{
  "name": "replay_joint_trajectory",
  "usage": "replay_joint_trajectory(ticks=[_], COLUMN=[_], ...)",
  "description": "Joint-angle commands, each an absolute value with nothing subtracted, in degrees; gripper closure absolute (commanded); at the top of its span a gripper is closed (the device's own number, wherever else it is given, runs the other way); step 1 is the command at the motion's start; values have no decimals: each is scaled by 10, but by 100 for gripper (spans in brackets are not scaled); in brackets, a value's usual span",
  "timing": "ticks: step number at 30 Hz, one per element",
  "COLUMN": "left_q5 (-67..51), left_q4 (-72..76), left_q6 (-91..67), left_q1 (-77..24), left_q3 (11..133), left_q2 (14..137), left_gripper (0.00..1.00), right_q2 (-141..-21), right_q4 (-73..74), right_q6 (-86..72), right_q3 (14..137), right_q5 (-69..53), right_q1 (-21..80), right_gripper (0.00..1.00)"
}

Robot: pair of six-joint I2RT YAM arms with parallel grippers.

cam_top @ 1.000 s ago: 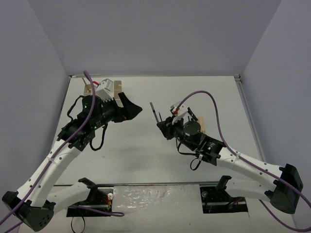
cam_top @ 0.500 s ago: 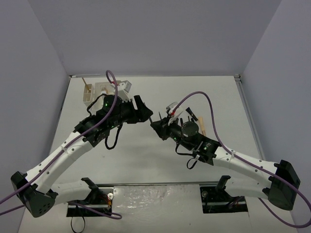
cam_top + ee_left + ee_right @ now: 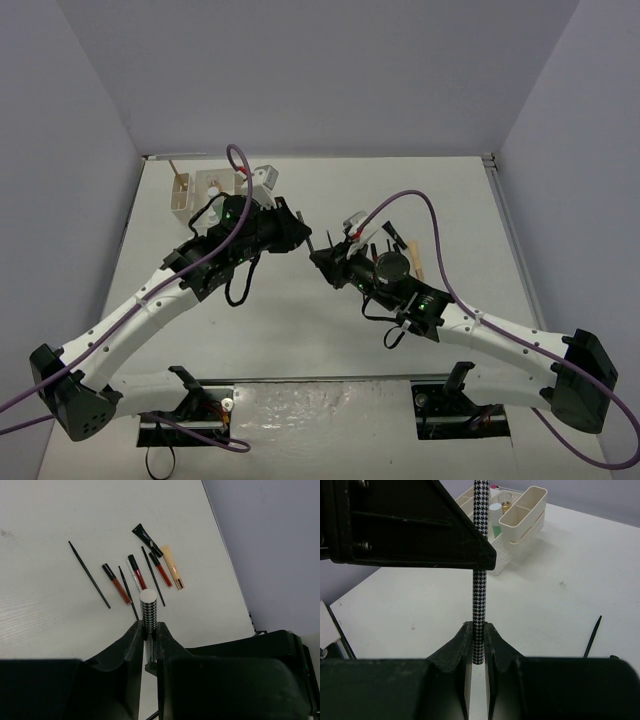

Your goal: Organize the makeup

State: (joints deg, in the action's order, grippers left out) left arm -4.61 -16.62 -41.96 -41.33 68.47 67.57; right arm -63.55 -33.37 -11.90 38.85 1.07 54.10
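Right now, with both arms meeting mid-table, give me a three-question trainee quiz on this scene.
1. True or false: the green bottle sits in the organizer box.
2. Which grips the houndstooth stick? A: left hand only. B: right hand only. C: both.
3. What colour is the rightmost tube in the loose row?
Key: 1 true; 2 C; 3 peach.

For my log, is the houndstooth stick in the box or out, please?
Out: the houndstooth stick is clamped by the left gripper and the right gripper, apart from the box.
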Motion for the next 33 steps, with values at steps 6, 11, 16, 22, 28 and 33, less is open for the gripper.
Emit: replay_joint_trajectory(ticks=[6,11,16,22,28,33], left_q5=[-28,40,107,118,117,129], left_q4=[-87,-90,-94,-60,15,130], left_q6=[-397,-326,-250,-189,-159,-142], left_q1=[-419,-416,-371,-232,-130,-49], left_q3=[690,685,700,732,763,770], left_q2=[664,660,659,687,740,807], left_gripper=[100,100,100,100,100,100], right_q2=[-644,-639,-613,-577,-551,-528], right_q4=[-399,-379,-350,-290,-212,-192], right_q6=[-112,-108,-106,-98,-97,-103], right_q3=[393,398,392,384,390,379], right_q5=[6,25,70,146,194,186], right_q1=[545,545,545,544,544,543], right_gripper=[74,32,12,0,0,0])
